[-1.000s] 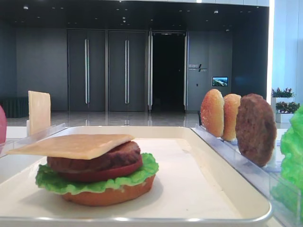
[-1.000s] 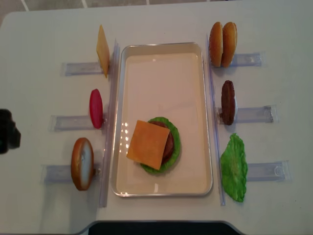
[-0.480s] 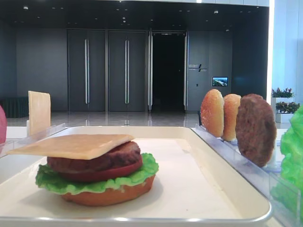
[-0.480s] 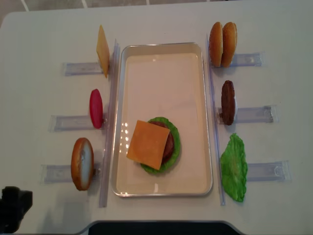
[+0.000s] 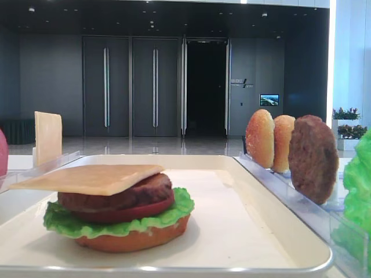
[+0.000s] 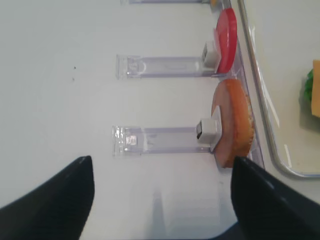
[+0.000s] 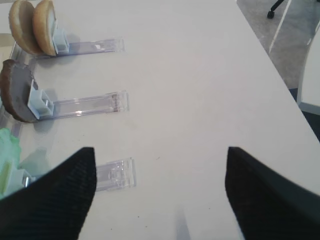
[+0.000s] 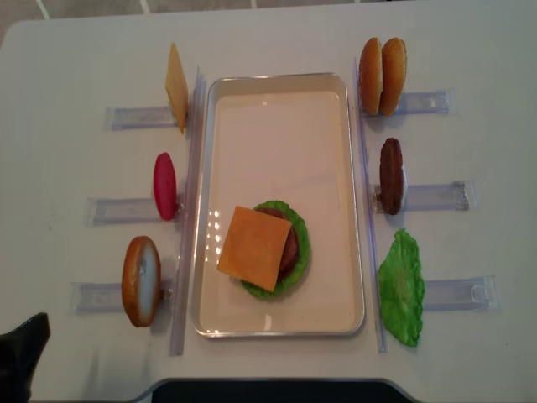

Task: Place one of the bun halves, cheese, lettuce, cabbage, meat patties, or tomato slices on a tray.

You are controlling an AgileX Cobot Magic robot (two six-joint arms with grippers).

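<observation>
On the cream tray (image 8: 277,78) lies a stack topped by a cheese slice (image 8: 254,248), over a patty (image 5: 130,193), a tomato slice (image 5: 142,210), lettuce (image 5: 116,225) and a bun half (image 5: 133,239). My left gripper (image 6: 162,200) is open over bare table near the front left corner, just short of a bun half (image 6: 234,122) standing in its rack; only a dark bit of that gripper (image 8: 21,357) shows from above. My right gripper (image 7: 160,192) is open over bare table, to the right of the lettuce rack (image 7: 115,174).
Clear racks flank the tray. The left ones hold an upright cheese slice (image 8: 176,86), a tomato slice (image 8: 164,186) and the bun half (image 8: 141,280). The right ones hold two bun halves (image 8: 383,75), a patty (image 8: 391,175) and lettuce (image 8: 401,287).
In the overhead view my left gripper has drawn back from the table's middle left to the front left corner. The food and tray have not moved.
</observation>
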